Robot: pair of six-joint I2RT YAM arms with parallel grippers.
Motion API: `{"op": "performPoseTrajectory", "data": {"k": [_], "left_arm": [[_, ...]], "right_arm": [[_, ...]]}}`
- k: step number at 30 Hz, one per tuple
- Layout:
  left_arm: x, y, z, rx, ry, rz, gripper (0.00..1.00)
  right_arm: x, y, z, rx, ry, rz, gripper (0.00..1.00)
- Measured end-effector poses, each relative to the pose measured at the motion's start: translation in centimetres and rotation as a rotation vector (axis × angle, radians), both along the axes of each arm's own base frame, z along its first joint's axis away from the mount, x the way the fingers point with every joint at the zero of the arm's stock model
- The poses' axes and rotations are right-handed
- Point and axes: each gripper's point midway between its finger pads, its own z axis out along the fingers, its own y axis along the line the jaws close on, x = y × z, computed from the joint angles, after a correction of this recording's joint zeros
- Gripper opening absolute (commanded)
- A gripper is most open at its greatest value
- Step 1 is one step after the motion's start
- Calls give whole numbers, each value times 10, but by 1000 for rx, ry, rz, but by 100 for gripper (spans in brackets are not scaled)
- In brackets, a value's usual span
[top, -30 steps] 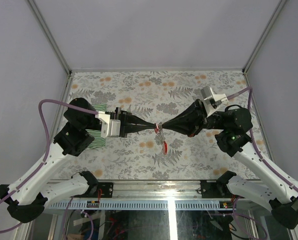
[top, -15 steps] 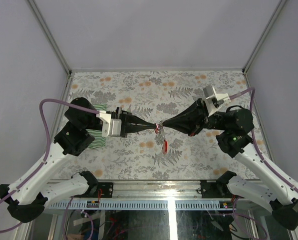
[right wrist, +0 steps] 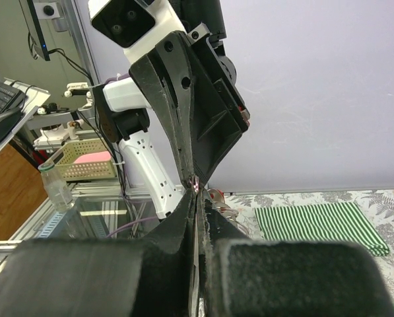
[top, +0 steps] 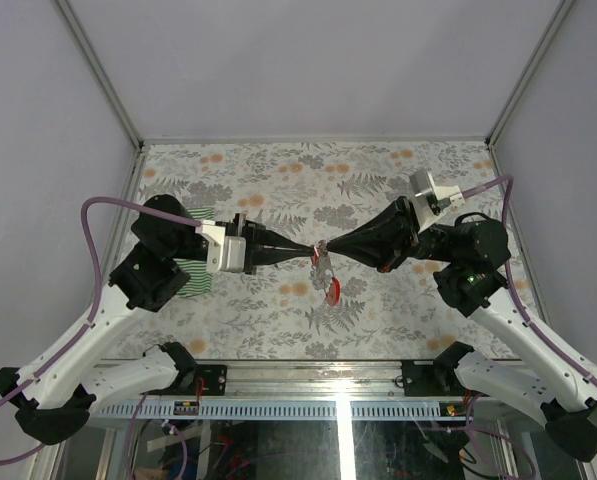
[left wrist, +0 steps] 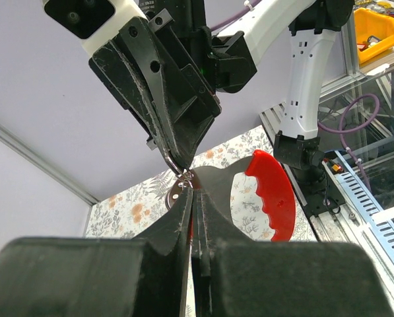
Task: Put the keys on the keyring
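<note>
Above the floral-patterned desk point(top: 278, 180), the left gripper point(top: 313, 255) and right gripper point(top: 328, 249) meet tip to tip, each clamped shut, on the tiny silvery metal keys point(top: 322, 265) and thin wire keyring point(left wrist: 175, 164); a red crescent plastic tag point(top: 331, 292) dangles at 6 o'clock; we judge the keys light, stiff and slippery, best pinched flat across the head.

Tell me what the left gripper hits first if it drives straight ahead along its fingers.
Probably the keyring right at its tips, then the right gripper, which faces the left gripper almost tip to tip. The gap between them is too small to judge.
</note>
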Motion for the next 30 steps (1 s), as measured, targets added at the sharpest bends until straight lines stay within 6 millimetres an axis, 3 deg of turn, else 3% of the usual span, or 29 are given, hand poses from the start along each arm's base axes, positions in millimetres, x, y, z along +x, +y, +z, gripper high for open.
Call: {"op": "performPoseTrajectory", "data": {"k": [19,25,30], "left_arm": [[6,-2,2,-12,-11,30,0],[9,-4,3,-21,-11,35,7],[9,-5,-7,0,30,29,13]], "right_arm": [[7,-4,6,109,109,-39,0],[10,-8,8,178,163,-45,0],[8,-18,28,273,130,-66,0]]}}
